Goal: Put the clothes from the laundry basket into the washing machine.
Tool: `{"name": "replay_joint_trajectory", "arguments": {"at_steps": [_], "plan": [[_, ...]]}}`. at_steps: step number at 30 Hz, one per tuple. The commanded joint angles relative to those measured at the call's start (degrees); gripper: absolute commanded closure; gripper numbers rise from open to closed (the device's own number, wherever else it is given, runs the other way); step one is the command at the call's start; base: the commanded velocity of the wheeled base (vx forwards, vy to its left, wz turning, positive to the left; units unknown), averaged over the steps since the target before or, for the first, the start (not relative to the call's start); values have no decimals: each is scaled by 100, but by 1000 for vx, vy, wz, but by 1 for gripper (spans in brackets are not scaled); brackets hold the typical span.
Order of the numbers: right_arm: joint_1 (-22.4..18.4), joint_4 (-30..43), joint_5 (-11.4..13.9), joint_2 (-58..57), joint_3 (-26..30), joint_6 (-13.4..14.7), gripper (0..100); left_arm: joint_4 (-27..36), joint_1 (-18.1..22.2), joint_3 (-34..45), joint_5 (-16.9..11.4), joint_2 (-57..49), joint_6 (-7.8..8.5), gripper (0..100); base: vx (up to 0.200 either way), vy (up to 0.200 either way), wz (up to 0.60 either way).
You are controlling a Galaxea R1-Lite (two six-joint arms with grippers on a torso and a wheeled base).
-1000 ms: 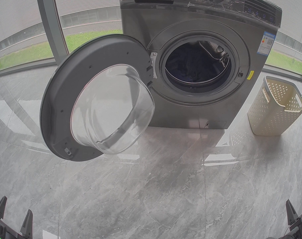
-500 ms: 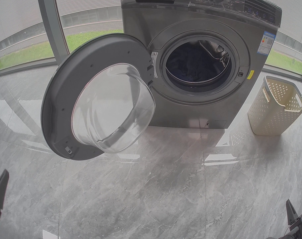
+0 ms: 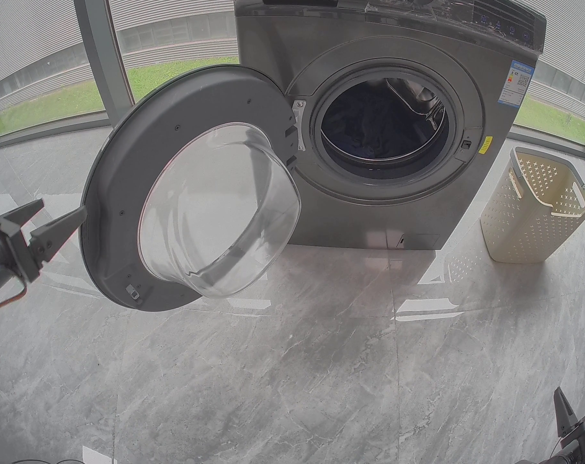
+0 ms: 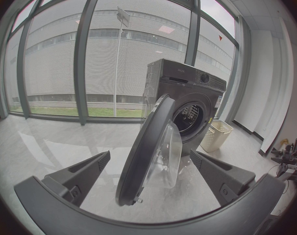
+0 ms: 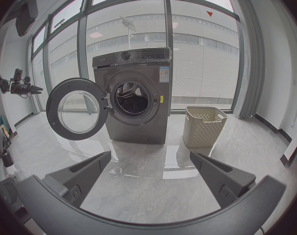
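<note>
The washing machine (image 3: 382, 130) is a grey front-loader standing on the pale marbled floor (image 3: 318, 368) before tall windows, its round mouth facing the robot. Inside the drum lie the clothes (image 3: 373, 127), a dark navy heap slumped against the back and bottom. The folds are too dim to tell which way any one garment runs. The door (image 3: 189, 188) is swung wide on its hinge at the mouth's left side. Its grey ring faces the robot and its clear bowl (image 3: 218, 211) bulges forward.

The laundry basket (image 3: 537, 207) is cream plastic pierced with small holes and has a handle slot near the rim. It stands upright on the floor just right of the machine, apart from it, long axis vertical and opening upward.

The left claw (image 3: 64, 205) hangs at the left, level with the door's outer rim and just beside it, fingers spread and holding nothing. Whether a fingertip touches the rim is hard to judge. The right claw (image 3: 579, 388) sits low at the right, well apart from the basket, also released.
</note>
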Motion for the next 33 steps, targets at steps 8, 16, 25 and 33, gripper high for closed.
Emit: {"name": "replay_joint_trajectory", "arguments": {"at_steps": [8, 16, 25, 33], "plan": [[10, -1, 1, -75, 101, -3, 0, -355, -96, -619, -709, 1764, -33, 0, 0, 0, 0], [10, -1, 1, -84, 101, -12, 0, -452, -1327, -215, -779, 1334, -147, 0, 0, 0, 0], [2, -9, 1, -75, 101, -30, 0, -426, -2918, 172, -630, 692, -551, 0, 0, 0, 0], [2, -1, 1, -75, 101, -30, 0, -452, -2777, 137, 73, 762, -578, 0, 0, 0, 0]]}}
